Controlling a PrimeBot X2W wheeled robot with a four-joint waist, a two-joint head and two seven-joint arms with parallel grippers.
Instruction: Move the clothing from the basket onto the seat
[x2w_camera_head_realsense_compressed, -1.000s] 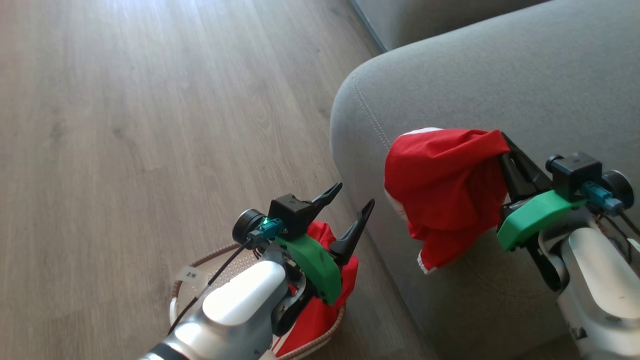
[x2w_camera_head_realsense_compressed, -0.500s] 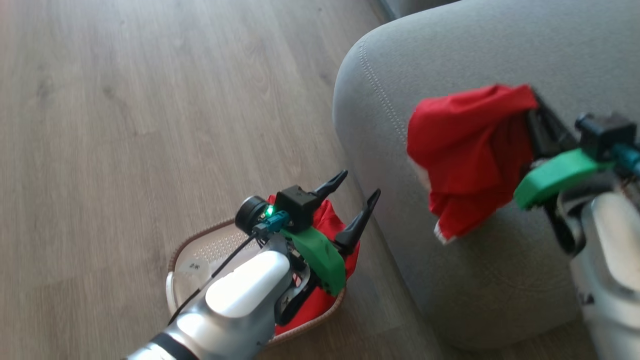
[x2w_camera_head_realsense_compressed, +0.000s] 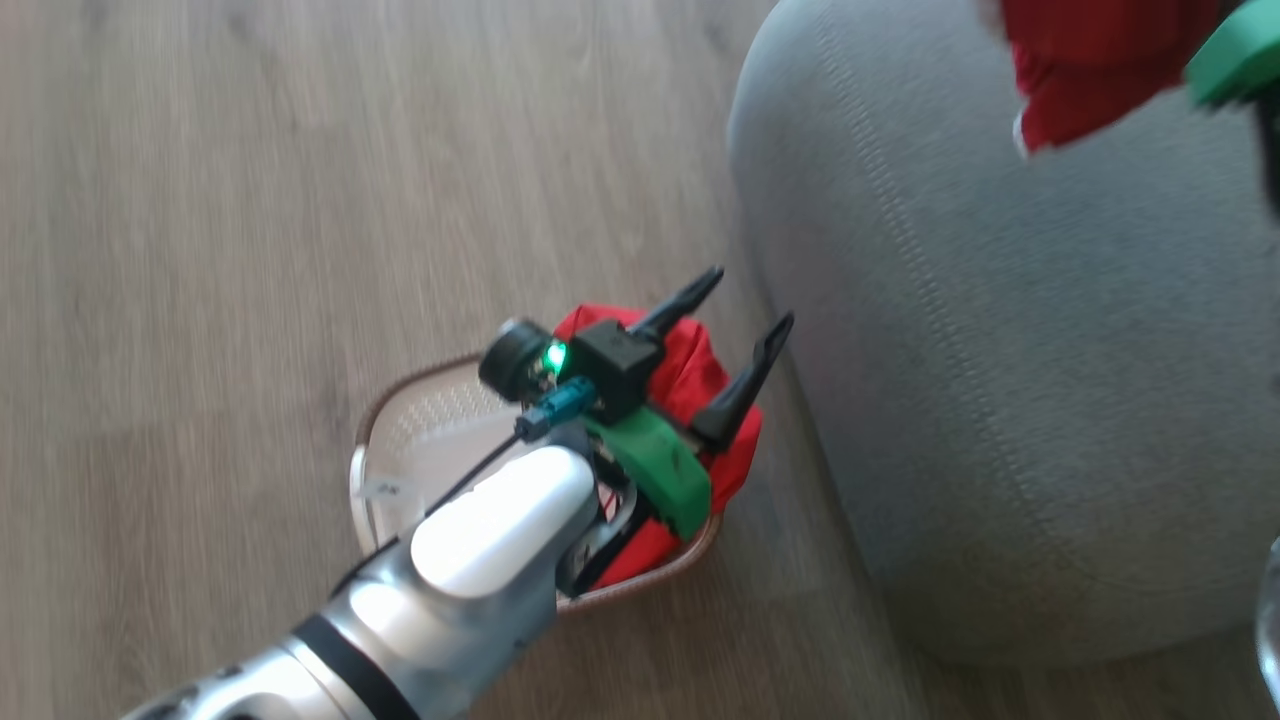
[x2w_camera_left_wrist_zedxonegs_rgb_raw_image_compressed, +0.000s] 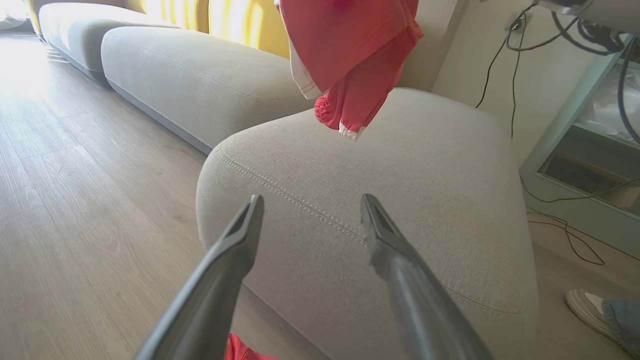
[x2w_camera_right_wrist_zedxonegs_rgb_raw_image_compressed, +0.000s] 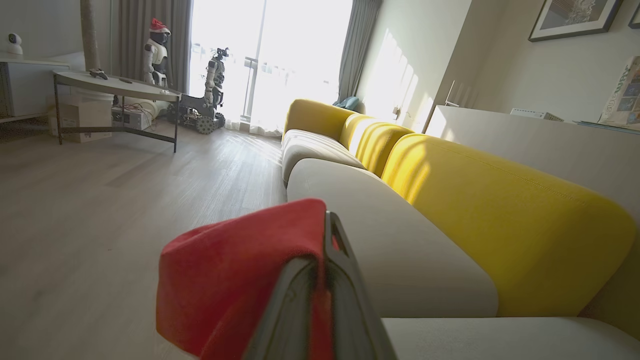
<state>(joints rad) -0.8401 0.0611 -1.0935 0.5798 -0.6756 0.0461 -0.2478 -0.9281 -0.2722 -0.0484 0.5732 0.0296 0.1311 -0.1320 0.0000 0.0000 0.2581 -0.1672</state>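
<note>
One shiny red garment (x2w_camera_head_realsense_compressed: 1090, 60) with white trim hangs above the light-grey sofa seat (x2w_camera_head_realsense_compressed: 1000, 400), and in the left wrist view this red garment (x2w_camera_left_wrist_zedxonegs_rgb_raw_image_compressed: 350, 45) dangles clear of the seat (x2w_camera_left_wrist_zedxonegs_rgb_raw_image_compressed: 400, 175). My right gripper (x2w_camera_right_wrist_zedxonegs_rgb_raw_image_compressed: 327, 225) is shut on its red cloth (x2w_camera_right_wrist_zedxonegs_rgb_raw_image_compressed: 235, 280). The second red garment (x2w_camera_head_realsense_compressed: 690, 370) lies bunched in the cream basket (x2w_camera_head_realsense_compressed: 400, 390) on the floor beside the sofa. My left gripper (x2w_camera_head_realsense_compressed: 750, 298) hovers over it, open with nothing between its fingers (x2w_camera_left_wrist_zedxonegs_rgb_raw_image_compressed: 240, 235).
The basket stands on wooden floor (x2w_camera_head_realsense_compressed: 250, 200) close to the sofa's rounded corner. Yellow back cushions (x2w_camera_right_wrist_zedxonegs_rgb_raw_image_compressed: 500, 210) run along the sofa. A person's shoe (x2w_camera_left_wrist_zedxonegs_rgb_raw_image_compressed: 585, 305) and cables (x2w_camera_left_wrist_zedxonegs_rgb_raw_image_compressed: 565, 225) are on the floor past the sofa's end. A low table (x2w_camera_right_wrist_zedxonegs_rgb_raw_image_compressed: 115, 90) stands far off.
The head camera has swung, shifting the whole picture. My right gripper has carried the red garment higher over the sofa, to the view's top right. The left gripper stays open over the basket.
</note>
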